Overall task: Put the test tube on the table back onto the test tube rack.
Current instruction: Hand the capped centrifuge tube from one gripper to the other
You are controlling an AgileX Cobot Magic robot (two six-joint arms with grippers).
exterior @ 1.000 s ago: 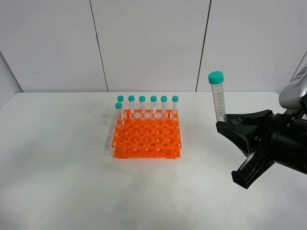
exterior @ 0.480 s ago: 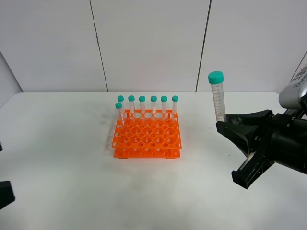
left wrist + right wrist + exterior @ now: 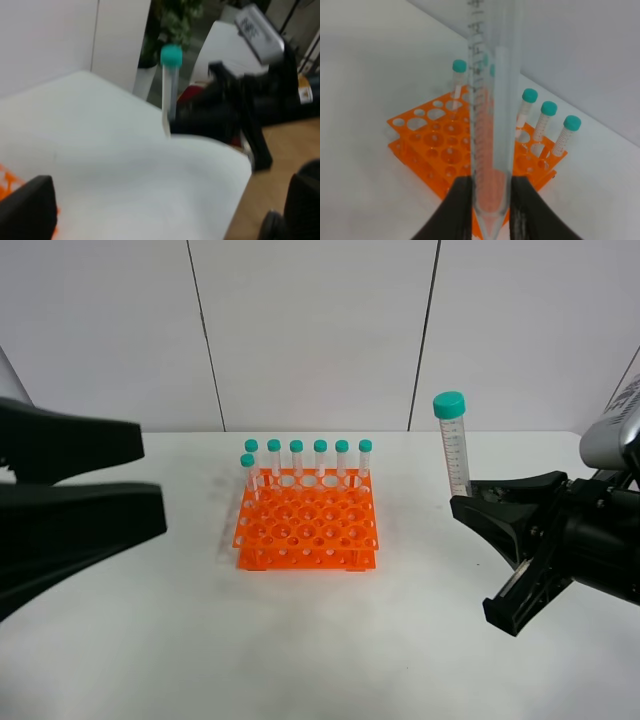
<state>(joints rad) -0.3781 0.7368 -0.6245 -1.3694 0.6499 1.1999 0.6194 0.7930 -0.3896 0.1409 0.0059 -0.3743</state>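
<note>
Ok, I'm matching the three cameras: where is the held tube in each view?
Exterior high: tube upright at the right, its bottom in the right gripper.
Left wrist: picture's upper middle, blurred.
Right wrist: picture's centre, close up.
Shared landmark: orange rack, mid-table; an edge sliver for the left wrist; behind the tube for the right.

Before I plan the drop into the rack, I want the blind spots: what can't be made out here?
- High view: tip of the tube, behind the right gripper.
- High view: most of the left gripper, cut off by the edge.
- Right wrist view: the tube's cap, cut off; rack holes behind the tube.
- Left wrist view: blurred; rack barely in frame.
</note>
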